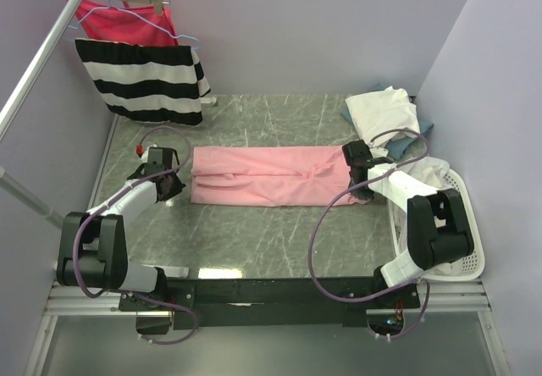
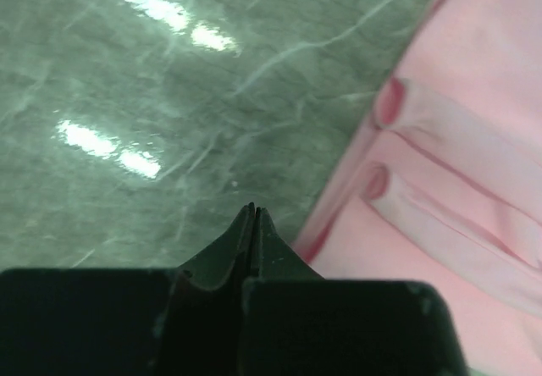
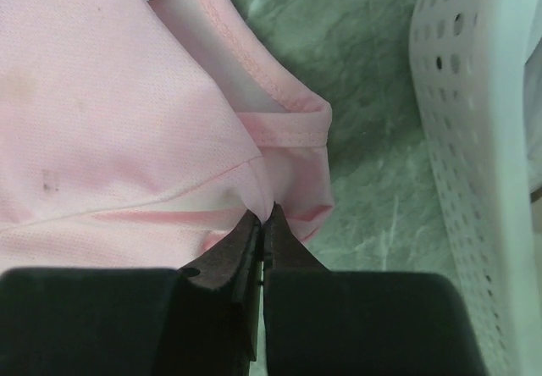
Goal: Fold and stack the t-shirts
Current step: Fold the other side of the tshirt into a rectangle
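We find the pink t-shirt (image 1: pixel 262 177) folded into a long band on the table (image 1: pixel 254 245), one end just beside the white basket (image 1: pixel 474 253) and the rest stretching away from it. Our right gripper (image 3: pixel 265 218) is clamped on a pinch of the shirt at the end nearest the basket. Our left gripper (image 2: pixel 254 215), at the end farthest from the basket, has its fingers pressed together on nothing, over bare table.

Marble table (image 1: pixel 254 236), pink t-shirt (image 1: pixel 262 175), cream t-shirts (image 1: pixel 378 112), basket (image 1: pixel 475 232)
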`<action>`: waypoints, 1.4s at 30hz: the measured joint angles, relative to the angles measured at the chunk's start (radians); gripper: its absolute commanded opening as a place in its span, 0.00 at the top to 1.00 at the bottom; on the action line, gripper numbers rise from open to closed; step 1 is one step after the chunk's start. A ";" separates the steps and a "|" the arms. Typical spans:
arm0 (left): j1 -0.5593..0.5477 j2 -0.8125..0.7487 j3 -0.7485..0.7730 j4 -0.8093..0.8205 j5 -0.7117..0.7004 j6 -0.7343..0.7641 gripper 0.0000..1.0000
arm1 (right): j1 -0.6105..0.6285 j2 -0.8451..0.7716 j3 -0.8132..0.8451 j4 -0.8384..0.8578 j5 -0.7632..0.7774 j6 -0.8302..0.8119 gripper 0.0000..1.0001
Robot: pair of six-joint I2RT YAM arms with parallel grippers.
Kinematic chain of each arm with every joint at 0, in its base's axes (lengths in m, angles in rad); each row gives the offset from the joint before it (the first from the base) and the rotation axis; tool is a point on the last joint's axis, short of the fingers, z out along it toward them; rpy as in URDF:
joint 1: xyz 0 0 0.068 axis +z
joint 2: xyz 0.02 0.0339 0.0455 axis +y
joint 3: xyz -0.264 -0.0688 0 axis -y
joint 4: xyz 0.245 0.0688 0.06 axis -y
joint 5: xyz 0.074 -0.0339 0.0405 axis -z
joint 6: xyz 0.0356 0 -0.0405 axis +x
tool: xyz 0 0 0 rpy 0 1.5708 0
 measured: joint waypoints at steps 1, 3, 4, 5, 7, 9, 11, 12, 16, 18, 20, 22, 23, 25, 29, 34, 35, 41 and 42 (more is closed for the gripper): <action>0.004 0.000 0.000 -0.006 -0.005 0.001 0.99 | -0.002 0.003 0.005 -0.007 0.005 -0.003 1.00; 0.006 0.002 0.000 -0.029 -0.011 0.002 0.98 | -0.003 0.013 0.012 -0.017 0.011 -0.011 1.00; 0.006 0.003 0.000 -0.031 -0.009 0.005 0.78 | -0.003 0.016 0.012 -0.018 0.011 -0.014 1.00; 0.006 0.004 0.000 -0.028 0.002 0.009 0.65 | -0.003 0.019 0.012 -0.021 0.011 -0.018 1.00; 0.005 0.002 -0.002 -0.017 0.042 0.027 0.52 | -0.003 0.021 0.012 -0.027 0.010 -0.026 1.00; -0.005 -0.007 -0.005 0.004 0.085 0.032 0.40 | -0.004 0.021 0.012 -0.028 0.007 -0.031 0.98; -0.021 -0.022 -0.014 0.024 0.118 0.041 0.35 | -0.004 0.022 0.012 -0.029 0.003 -0.035 0.98; -0.026 -0.026 -0.017 0.031 0.131 0.045 0.36 | -0.004 0.023 0.012 -0.029 0.002 -0.037 0.97; -0.038 -0.029 -0.027 0.051 0.177 0.043 0.40 | -0.004 0.029 0.016 -0.029 -0.005 -0.044 0.96; -0.038 -0.029 -0.042 0.061 0.201 0.039 0.43 | -0.004 0.032 0.018 -0.027 -0.006 -0.049 0.96; -0.039 -0.029 -0.058 0.069 0.217 0.034 0.46 | -0.004 0.038 0.018 -0.026 -0.007 -0.052 0.96; -0.044 -0.028 -0.073 0.078 0.232 0.031 0.49 | -0.004 0.045 0.018 -0.025 -0.009 -0.055 0.96; -0.047 -0.026 -0.078 0.084 0.241 0.030 0.49 | -0.004 0.049 0.018 -0.024 -0.010 -0.056 0.96; -0.055 -0.016 -0.082 0.097 0.253 0.026 0.51 | -0.004 0.053 0.018 -0.023 -0.010 -0.056 0.95; -0.074 0.037 -0.082 0.138 0.263 0.018 0.79 | -0.004 0.064 0.018 -0.021 -0.012 -0.057 0.95; -0.080 0.072 -0.067 0.158 0.249 0.010 0.99 | -0.011 0.065 0.018 -0.021 -0.013 -0.057 0.95; -0.080 0.074 -0.062 0.151 0.239 0.011 0.99 | -0.013 0.065 0.018 -0.021 -0.013 -0.057 0.95; -0.031 0.074 -0.034 0.083 0.192 0.003 0.99 | -0.028 0.065 0.018 -0.018 -0.023 -0.060 0.95; -0.021 0.072 -0.031 0.069 0.185 -0.002 0.99 | -0.029 0.065 0.018 -0.016 -0.027 -0.060 0.95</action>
